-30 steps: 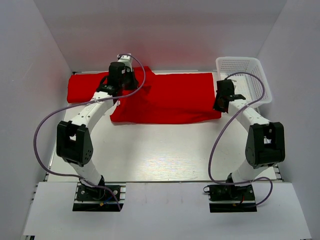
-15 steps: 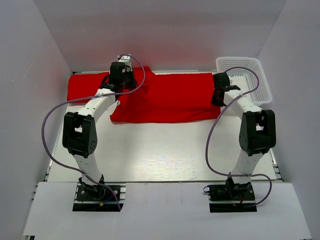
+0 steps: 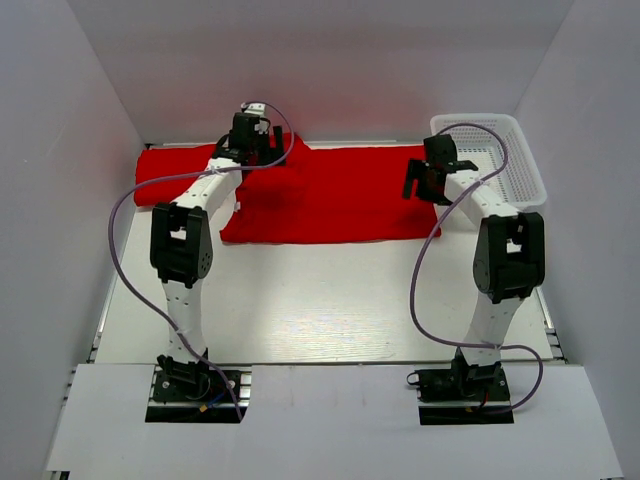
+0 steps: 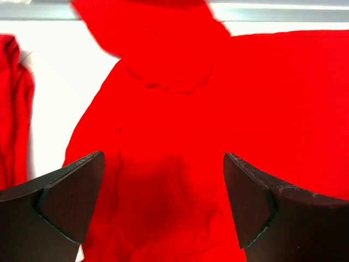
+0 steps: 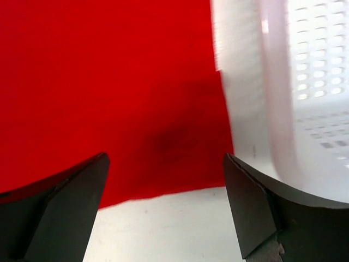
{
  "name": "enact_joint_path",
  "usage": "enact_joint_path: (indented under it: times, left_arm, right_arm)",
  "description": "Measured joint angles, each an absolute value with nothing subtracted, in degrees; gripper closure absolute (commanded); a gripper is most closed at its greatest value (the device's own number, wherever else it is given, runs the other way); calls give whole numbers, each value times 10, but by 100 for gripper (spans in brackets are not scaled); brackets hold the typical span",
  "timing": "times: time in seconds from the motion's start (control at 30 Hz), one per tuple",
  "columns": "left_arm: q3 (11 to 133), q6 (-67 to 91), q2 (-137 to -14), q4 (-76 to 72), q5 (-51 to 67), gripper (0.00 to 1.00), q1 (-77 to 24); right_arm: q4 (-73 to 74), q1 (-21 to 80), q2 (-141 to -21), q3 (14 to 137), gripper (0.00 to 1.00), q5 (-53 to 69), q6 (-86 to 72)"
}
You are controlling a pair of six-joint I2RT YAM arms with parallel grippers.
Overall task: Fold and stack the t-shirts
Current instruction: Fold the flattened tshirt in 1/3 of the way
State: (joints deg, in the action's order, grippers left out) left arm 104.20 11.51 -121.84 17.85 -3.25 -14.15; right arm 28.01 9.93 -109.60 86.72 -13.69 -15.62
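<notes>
- While both arms reach across the table (image 3: 320,310), a red shirt (image 3: 340,200) lies spread flat near the back wall.
- The left gripper (image 4: 163,158) hangs wide open over it, holding nothing.
- The right gripper (image 5: 166,158) is wide open and empty too, over the shirt's right edge beside the basket (image 5: 283,109).
- The other shirt (image 3: 165,178) lies far left.

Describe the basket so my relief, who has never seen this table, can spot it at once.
Go to the far right corner of the table, against the back wall. The basket sits there, just right of the spread red t-shirt, with the open right end effector above the shirt edge beside it. It is the only white, rigid, perforated thing; its neighbours are soft red cloth.
</notes>
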Motion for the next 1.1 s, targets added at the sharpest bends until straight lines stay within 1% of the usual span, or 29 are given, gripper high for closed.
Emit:
enact_joint_path:
  times: [0.17,0.33,0.5,0.63,0.8,0.93,1.1]
  left_arm:
    - [1028,123,-1203,197,-40,0,-137]
    - [946,130,-1131,187,-12,0,-135]
    - [842,137,-1063,157,33,0,-141]
    - [785,152,-1060,146,70,0,-146]
    - [746,171,-1079,153,77,0,-147]
    - [682,188,-1079,155,78,0,-147]
    - [614,209,-1046,113,82,0,-147]
  right_arm:
    - [263,101,-1049,827,10,-48,-130]
    - [235,107,-1021,808,10,27,-103]
    - [223,124,-1020,780,10,64,-86]
    - [219,136,-1030,768,10,68,-87]
    - [199,137,-1074,761,10,43,-102]
    - [186,134,-1116,744,10,13,-118]
    - [128,134,-1073,672,10,-11,-153]
